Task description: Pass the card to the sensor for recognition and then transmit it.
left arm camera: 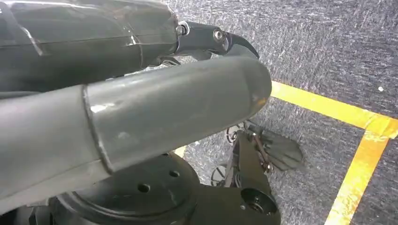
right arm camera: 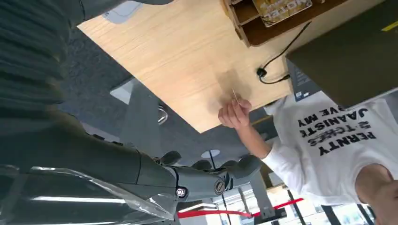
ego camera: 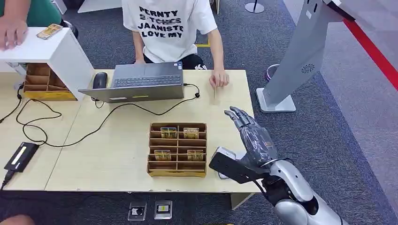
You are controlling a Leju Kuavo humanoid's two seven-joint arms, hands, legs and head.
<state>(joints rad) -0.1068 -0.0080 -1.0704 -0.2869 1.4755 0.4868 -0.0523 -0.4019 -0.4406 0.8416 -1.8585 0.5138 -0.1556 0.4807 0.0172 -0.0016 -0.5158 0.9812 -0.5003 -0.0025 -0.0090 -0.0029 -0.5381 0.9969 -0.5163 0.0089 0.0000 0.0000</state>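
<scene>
The right hand (ego camera: 245,125) hovers above the table's (ego camera: 117,140) edge with its fingers spread wide and nothing in them; the left hand (left arm camera: 141,112) hangs over the floor, and I cannot tell how its fingers lie. The card (ego camera: 215,93) stands on its edge just beyond the right hand's fingertips, pinched upright by the person's hand (ego camera: 218,78). The risk, I judge, is a fumbled handover: a thin card offered edge-on could slip between spread fingers or be knocked flat against the table. Beside the right hand, the wooden organizer (ego camera: 177,149) holds four more cards; one laptop (ego camera: 141,82) lies further off.
</scene>
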